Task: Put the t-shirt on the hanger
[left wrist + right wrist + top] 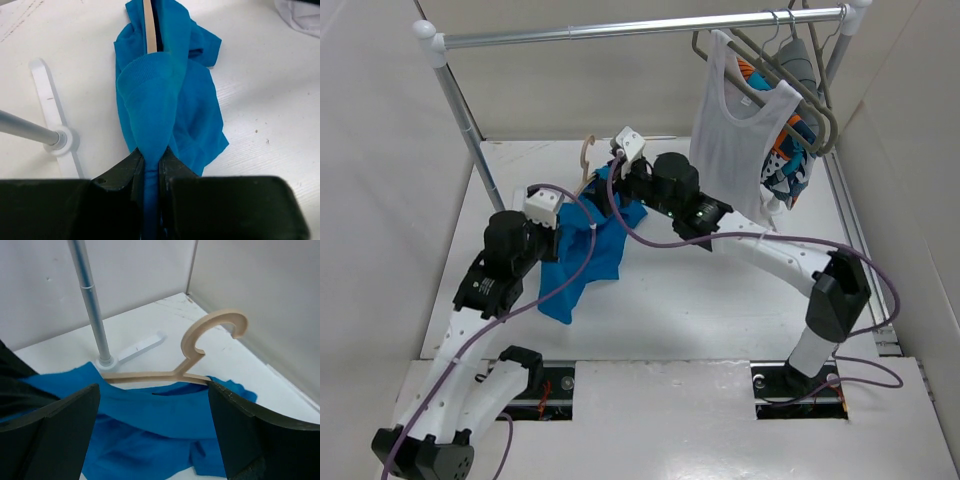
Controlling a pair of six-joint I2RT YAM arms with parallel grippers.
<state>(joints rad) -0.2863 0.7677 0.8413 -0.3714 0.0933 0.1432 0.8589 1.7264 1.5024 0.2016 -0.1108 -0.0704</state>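
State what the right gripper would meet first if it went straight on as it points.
Probably the hanger, directly ahead of the right gripper, with the t-shirt just below; depth unclear.

Left gripper point(151, 166) is pinched shut, right gripper point(152, 390) spread wide, the left seemingly angled forward and down, the right about level.

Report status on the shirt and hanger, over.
Left end effector shut on blue t-shirt. Right end effector open, at hanger. Hanger arm tucked into shirt, hook out. Rack pole close behind.
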